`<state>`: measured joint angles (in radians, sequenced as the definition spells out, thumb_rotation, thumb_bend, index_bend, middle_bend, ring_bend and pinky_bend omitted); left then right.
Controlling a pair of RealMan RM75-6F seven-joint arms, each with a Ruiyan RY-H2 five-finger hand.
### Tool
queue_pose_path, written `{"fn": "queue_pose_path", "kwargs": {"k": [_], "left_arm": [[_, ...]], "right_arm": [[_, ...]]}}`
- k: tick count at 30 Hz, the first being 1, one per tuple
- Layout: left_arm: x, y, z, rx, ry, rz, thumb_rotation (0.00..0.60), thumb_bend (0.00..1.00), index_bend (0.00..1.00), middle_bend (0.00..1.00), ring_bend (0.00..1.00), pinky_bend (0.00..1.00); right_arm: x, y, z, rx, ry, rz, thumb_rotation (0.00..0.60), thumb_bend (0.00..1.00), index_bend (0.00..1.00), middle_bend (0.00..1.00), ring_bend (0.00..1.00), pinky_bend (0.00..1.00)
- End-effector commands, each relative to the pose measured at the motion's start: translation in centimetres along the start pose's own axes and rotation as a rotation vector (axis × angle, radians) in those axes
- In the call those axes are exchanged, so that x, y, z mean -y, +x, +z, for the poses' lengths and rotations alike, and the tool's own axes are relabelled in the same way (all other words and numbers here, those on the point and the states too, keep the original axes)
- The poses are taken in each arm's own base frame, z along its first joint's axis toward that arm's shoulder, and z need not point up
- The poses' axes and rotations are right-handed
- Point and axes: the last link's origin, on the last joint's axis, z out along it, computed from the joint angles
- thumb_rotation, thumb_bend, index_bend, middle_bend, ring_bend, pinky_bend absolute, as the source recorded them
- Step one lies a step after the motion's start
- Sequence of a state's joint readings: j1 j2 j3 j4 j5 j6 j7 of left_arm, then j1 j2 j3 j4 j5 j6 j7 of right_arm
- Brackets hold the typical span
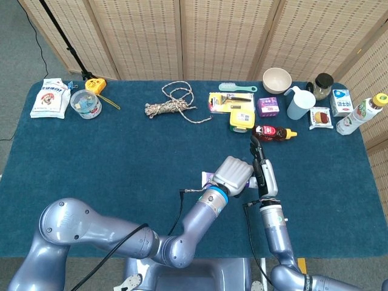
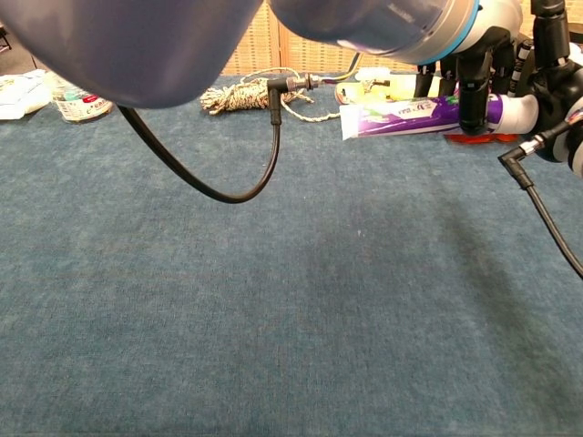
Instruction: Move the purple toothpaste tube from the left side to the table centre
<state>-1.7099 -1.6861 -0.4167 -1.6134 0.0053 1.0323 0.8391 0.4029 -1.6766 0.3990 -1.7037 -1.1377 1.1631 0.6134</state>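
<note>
The purple toothpaste tube (image 2: 401, 116) lies level in the grip of my left hand (image 2: 474, 55), its white cap (image 2: 519, 111) pointing right. In the head view the tube's two ends show on either side of the left hand (image 1: 233, 176), right of the table centre. My right hand (image 1: 264, 173) stands right next to it, fingers stretched out, and it holds nothing. In the chest view the right hand (image 2: 556, 68) is against the cap end; whether it touches the cap is unclear.
A red sauce bottle (image 1: 274, 132) lies just behind the hands. A rope coil (image 1: 173, 104), yellow tape measure (image 1: 241, 119), purple box (image 1: 268, 107), bowl (image 1: 276, 79), cup (image 1: 301, 103) and bottles line the far edge. A snack bag (image 1: 50, 99) and a tub (image 1: 85, 103) sit far left.
</note>
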Motion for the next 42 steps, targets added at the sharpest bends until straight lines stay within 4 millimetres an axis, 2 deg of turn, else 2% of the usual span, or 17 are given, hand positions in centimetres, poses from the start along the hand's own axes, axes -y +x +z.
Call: {"fn": "queue_pose_path", "kwargs": {"k": [1,8,23,33,42], "left_arm": [[-0.1,0.0,0.0,-0.003,0.000,0.002,0.600,0.78,0.51,0.43,0.51,0.54],[0.2,0.1,-0.2,-0.007,0.002,0.001,0.600,0.78,0.51,0.43,0.51,0.54],[2.6,0.3,-2.6,-0.025,-0.018,0.018,0.600,0.77,0.49,0.43,0.50,0.54],[5.5,-2.1,-3.7,0.014,0.005,0.032,0.600,0.77,0.48,0.43,0.47,0.54],[7.9,-4.8,-3.9,0.085,0.049,0.042,0.600,0.76,0.35,0.32,0.35,0.53]], "right_arm": [[0.0,0.0,0.0,0.000,0.001,-0.001,0.069,0.00,0.00,0.00,0.00,0.00],[0.0,0.4,0.1,-0.017,0.001,0.007,0.068,0.00,0.00,0.00,0.00,0.00],[0.5,2.4,0.0,-0.049,0.018,-0.011,0.072,0.00,0.00,0.00,0.00,0.00],[1.0,4.8,-0.1,-0.091,0.030,-0.047,0.072,0.00,0.00,0.00,0.00,0.00],[1.3,6.1,-0.3,-0.115,0.040,-0.073,0.073,0.00,0.00,0.00,0.00,0.00]]}}
